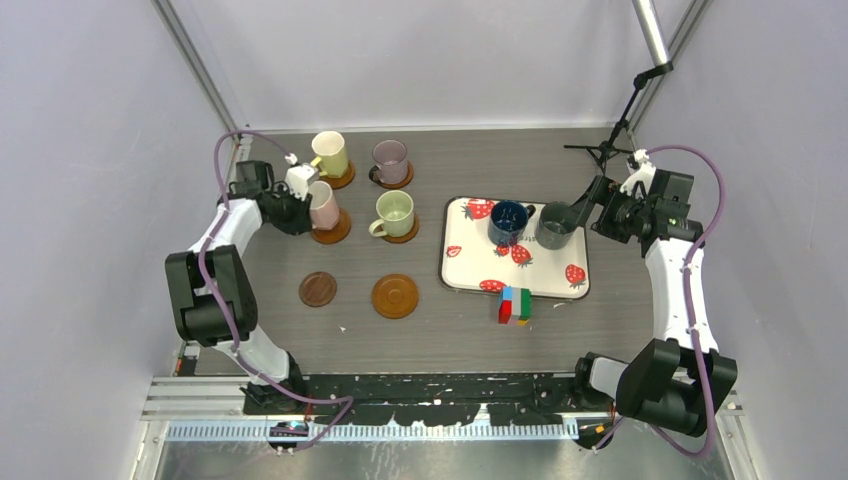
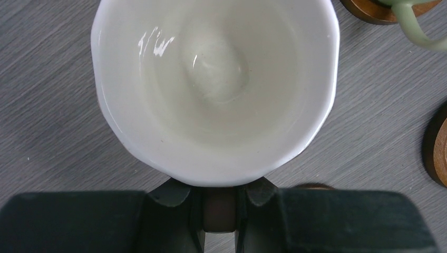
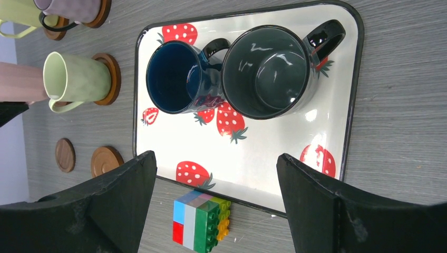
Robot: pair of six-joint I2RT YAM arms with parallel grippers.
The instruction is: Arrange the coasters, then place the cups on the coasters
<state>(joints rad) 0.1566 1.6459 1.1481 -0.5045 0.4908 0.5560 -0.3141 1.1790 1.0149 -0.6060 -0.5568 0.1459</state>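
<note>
pink cup (image 1: 322, 203) over a coaster (image 1: 337, 234), contact unclear, handle clenched in left gripper (image 2: 219, 205) | white inside seen by left wrist only | yellow cup (image 1: 331, 153) at 12, mauve cup (image 1: 390, 156) at 1, green cup (image 1: 395, 212) at 3, each on a coaster | bare coasters (image 1: 317, 289) at 6 | dark blue cup (image 3: 171, 77) and grey cup (image 3: 266, 71) side by side on strawberry tray (image 1: 470, 268) | right gripper (image 3: 216, 159) spread wide, empty, at grey cup's 3 | block toy (image 3: 201, 221) at tray's 6

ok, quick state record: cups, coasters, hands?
cups on coasters: yellow cup, mauve cup, green cup
pink cup: over fourth coaster, touchdown unclear
cups on tray: dark blue cup, grey cup
empty: dark coaster, lighter coaster, near row
left hand: shut on pink cup's handle
right hand: open, over tray
</note>
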